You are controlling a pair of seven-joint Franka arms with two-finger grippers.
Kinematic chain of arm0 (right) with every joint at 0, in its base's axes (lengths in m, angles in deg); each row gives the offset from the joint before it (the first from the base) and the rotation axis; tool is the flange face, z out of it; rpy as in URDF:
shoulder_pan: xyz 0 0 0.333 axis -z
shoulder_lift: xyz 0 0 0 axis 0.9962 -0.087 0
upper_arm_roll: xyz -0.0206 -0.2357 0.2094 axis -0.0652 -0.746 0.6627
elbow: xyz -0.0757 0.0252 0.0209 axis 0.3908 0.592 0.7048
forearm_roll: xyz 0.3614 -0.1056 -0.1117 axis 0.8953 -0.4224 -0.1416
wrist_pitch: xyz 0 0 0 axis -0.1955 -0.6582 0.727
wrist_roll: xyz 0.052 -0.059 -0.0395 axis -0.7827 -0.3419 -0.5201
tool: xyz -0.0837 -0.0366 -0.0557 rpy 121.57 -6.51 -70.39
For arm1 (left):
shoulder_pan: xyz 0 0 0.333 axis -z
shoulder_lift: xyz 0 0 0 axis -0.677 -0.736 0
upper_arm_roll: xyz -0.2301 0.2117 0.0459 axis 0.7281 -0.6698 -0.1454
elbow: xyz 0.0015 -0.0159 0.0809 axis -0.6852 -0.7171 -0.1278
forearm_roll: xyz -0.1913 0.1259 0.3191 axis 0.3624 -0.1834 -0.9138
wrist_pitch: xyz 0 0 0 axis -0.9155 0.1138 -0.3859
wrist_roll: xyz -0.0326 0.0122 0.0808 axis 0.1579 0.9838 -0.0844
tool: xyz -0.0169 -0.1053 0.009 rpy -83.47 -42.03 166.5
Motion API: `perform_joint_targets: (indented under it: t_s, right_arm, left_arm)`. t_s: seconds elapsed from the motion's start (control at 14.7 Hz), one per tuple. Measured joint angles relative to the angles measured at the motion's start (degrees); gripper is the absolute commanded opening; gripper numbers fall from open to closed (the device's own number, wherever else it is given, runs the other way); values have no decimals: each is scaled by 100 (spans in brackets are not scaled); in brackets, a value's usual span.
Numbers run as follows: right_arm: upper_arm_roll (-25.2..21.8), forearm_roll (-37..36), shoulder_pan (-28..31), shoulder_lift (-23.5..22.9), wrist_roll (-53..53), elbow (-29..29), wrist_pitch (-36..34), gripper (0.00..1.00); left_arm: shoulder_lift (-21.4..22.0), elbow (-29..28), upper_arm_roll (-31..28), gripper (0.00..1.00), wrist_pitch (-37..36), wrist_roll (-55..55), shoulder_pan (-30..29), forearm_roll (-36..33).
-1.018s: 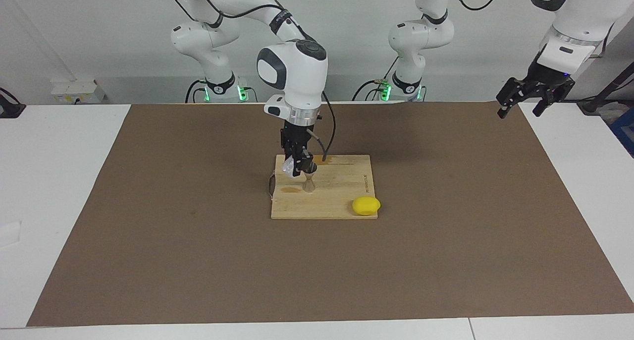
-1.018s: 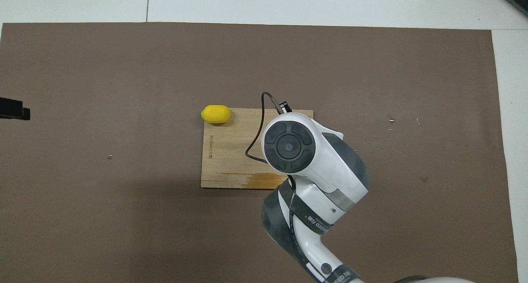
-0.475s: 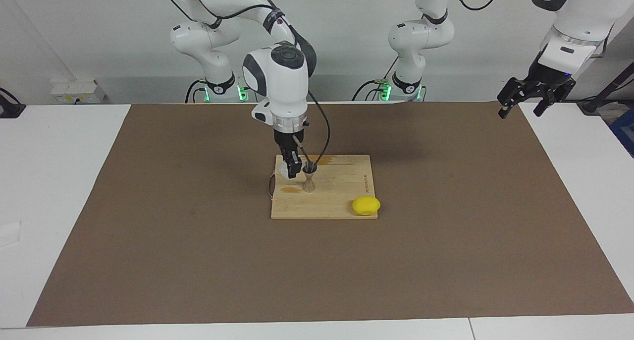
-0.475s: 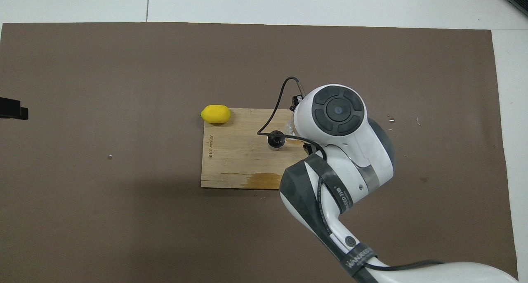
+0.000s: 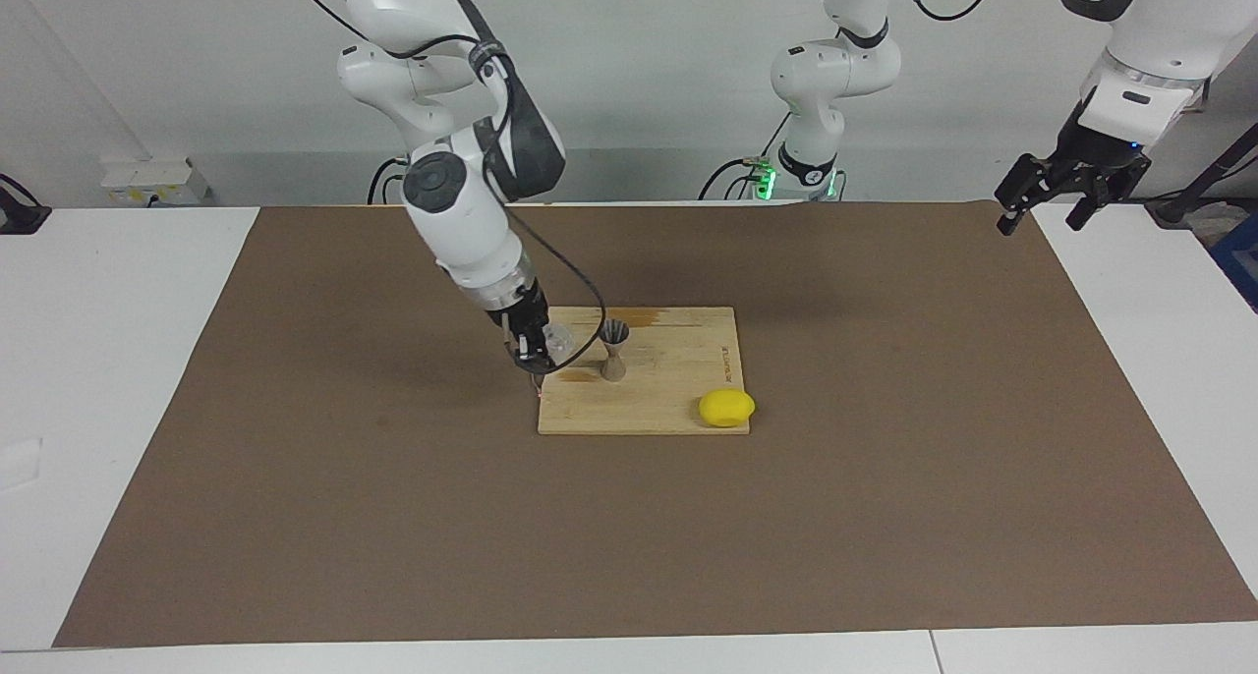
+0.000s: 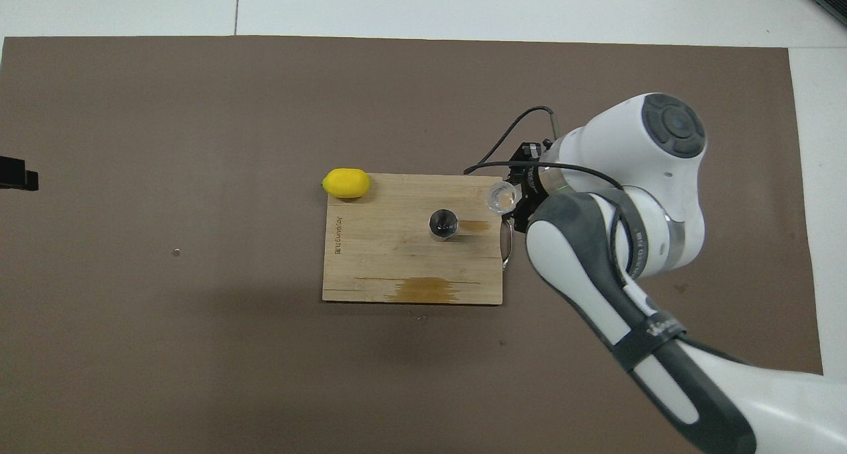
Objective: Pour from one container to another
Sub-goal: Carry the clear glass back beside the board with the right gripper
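The clear glass cup [image 5: 557, 339] [image 6: 501, 197] is held in my right gripper [image 5: 536, 350] [image 6: 513, 202], low over the wooden board's edge toward the right arm's end. The gripper is shut on the cup. The metal jigger [image 5: 613, 350] [image 6: 443, 224] stands upright on the wooden board [image 5: 678, 399] [image 6: 384, 255], beside the cup and apart from it. My left gripper [image 5: 1047, 202] hangs raised over the mat's corner at the left arm's end and waits; only its dark tip [image 6: 16, 176] shows in the overhead view.
A yellow lemon [image 5: 726, 408] [image 6: 345, 182] lies at the board's corner farthest from the robots, toward the left arm's end. The board lies on a brown mat [image 5: 885, 517] [image 6: 165, 341]. A wet stain [image 6: 423, 290] marks the board's near edge.
My right gripper has swung away from above the jigger toward the right arm's end, carrying the cup down beside the board's edge. The jigger is now uncovered. The left arm barely moved.
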Motion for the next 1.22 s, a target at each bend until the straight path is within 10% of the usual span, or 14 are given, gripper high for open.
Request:
perform_joint_targets:
  t_s: [1.02, 1.22]
  right_arm:
    - [-20, 2090, 1708, 156, -3271, -1644, 607, 0]
    - [4, 2139, 1706, 110, -3271, -1741, 852, 27]
  left_arm:
    - [0, 0, 12, 100, 0, 0, 0, 0]
    - [0, 0, 13, 100, 0, 0, 0, 0]
